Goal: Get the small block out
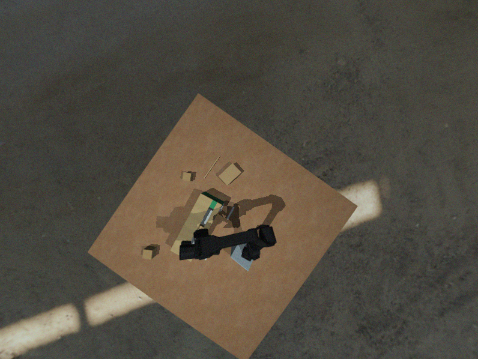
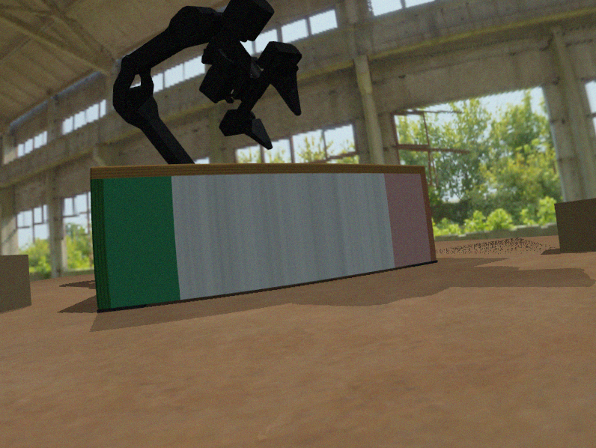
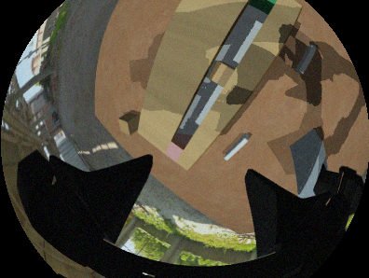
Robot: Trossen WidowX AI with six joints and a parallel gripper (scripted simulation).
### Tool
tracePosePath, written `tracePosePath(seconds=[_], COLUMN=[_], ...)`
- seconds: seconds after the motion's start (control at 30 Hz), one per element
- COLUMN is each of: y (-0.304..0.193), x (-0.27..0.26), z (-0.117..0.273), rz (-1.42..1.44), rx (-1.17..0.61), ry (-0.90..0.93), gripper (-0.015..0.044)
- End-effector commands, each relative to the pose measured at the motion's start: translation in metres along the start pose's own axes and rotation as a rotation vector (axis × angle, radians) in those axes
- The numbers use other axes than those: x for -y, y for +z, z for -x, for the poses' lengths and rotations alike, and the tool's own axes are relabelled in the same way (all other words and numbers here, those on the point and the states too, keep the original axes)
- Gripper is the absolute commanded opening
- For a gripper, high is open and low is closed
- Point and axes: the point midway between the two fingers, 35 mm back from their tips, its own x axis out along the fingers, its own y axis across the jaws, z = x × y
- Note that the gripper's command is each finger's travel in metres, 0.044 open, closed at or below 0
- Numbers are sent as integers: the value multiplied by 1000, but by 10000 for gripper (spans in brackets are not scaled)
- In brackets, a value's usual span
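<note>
The box [image 1: 205, 199] [image 2: 284, 226] [image 3: 163, 70] stands upright, with a long slot in its wooden top. One end is green [image 2: 139, 240] [image 3: 264, 6], the other pink [image 2: 412, 216] [image 3: 174, 150]. A tan piece [image 3: 223, 73] shows at mid-slot in the wrist view; I cannot tell whether it is the small block or part of the box. The shelf is not clearly seen. My gripper [image 2: 284, 129] [image 3: 201, 168] is open and empty, above the height of the box top. In the top view the arm covers the box's pink end and hides the fingers.
A tan block [image 1: 148, 253] [image 3: 128, 122] lies beyond the pink end. Beyond the green end are a small block [image 1: 187, 176], a thin rod [image 1: 212, 167] and a larger block [image 1: 229, 173]. Two narrow bars [image 3: 238, 146] [image 3: 306, 59] and a blue-grey wedge [image 1: 240, 257] [image 3: 306, 156] are beside the box.
</note>
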Motion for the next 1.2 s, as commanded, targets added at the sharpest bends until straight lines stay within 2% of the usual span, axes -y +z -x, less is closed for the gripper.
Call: tracePosePath(seconds=[0.0,0.13,1.17], y=[54,88,100], x=[21,40,56], z=[-13,-21,-58], rz=[-259,-428,-428], rx=[36,60,60], ry=[-125,-210,-209], gripper=[400,400,400])
